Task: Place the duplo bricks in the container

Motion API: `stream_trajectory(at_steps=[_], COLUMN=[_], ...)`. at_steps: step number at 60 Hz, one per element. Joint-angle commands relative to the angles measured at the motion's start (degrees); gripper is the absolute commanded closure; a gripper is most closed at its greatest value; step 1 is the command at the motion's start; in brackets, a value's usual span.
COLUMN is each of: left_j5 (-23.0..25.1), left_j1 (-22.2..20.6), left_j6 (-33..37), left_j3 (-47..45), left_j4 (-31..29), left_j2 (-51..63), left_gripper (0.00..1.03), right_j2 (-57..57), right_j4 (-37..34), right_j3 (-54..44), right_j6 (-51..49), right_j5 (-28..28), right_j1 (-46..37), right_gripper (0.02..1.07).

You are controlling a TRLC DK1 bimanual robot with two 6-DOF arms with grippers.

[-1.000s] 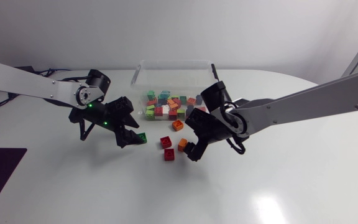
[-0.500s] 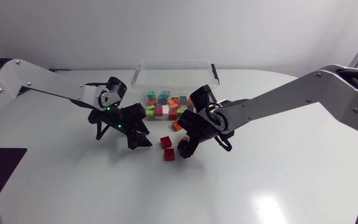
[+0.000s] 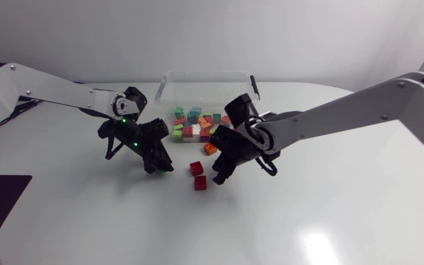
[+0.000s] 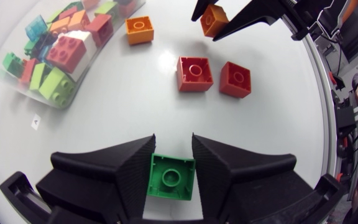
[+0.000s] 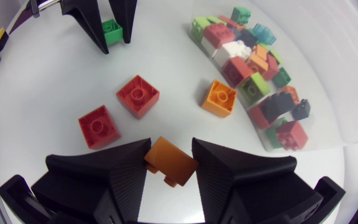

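The left gripper (image 4: 173,138) was closed on the green brick (image 4: 171,177), which sat underside-up and level, deep between the two fingers, with each finger pressed against a side. The right wrist view showed that brick clamped above the fingertips. The right gripper (image 5: 170,143) was closed on an orange brick (image 5: 171,160), which was tilted and caught corner-wise between the fingers, with studs showing on its lower side. In the head view the left gripper (image 3: 157,158) hung over the table (image 3: 87,221) at about 9 o'clock from the right gripper (image 3: 219,173). The two were near each other but apart. A red brick (image 3: 196,168) and a second red brick (image 3: 200,182) lay between them on the table, both underside-up and just beside each other. They were at 3 to 4 o'clock from the left gripper and 9 o'clock from the right. A loose orange brick (image 3: 210,148) lay underside-up at about 12 o'clock from the right gripper, just outside the container's near wall. The clear container (image 3: 208,73) stood open at the table's 12 o'clock. Its heap (image 3: 196,124) of bricks was red, green, orange, teal, white and dark, jumbled and bunched against the near wall. Whether the loose orange brick touched that wall could not be told.
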Motion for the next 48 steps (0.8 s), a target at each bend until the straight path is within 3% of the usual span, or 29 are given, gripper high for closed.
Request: stream_trajectory(at_steps=[1, 13, 24, 29, 39, 42, 45, 48], left_j5=[0.19, 0.89, 3.27, 4.23, 4.14, 3.97, 2.65, -0.34], left_j1=[0.41, -1.61, -3.46, -3.46, -3.11, -3.02, -3.11, -3.28], left_j6=[1.83, -0.81, -7.58, -13.64, -27.7, -30.08, -31.57, -34.21], left_j3=[0.12, 0.91, 8.64, 11.89, 15.41, 17.34, 18.57, 19.19], left_j4=[-2.1, -4.12, -3.07, 2.21, 19.08, 21.28, 22.68, 27.78], left_j2=[-6.31, -16.06, -17.82, -16.94, -12.9, -10.79, -9.12, -7.1], left_gripper=[0.94, 0.94, 0.93, 0.93, 0.93, 0.93, 0.93, 0.93], right_j2=[-6.17, -14.08, -15.49, -15.23, -13.47, -12.06, -10.39, -8.28], right_j4=[-1.41, -4.14, -3.7, -1.94, 2.54, 3.6, 4.83, 5.53], right_j3=[-0.92, 0.66, 5.49, 7.34, 10.86, 12.53, 14.02, 15.6], right_j6=[1.06, 2.37, 5.45, 7.21, 10.28, 11.08, 11.87, 12.39], right_j5=[0.18, 0.53, 1.68, 2.64, 4.49, 4.84, 5.19, 5.54], right_j1=[-0.35, -1.58, -3.77, -4.48, -5.53, -5.88, -6.32, -6.59], right_gripper=[0.8, 0.8, 0.8, 0.8, 0.8, 0.8, 0.8, 0.8])
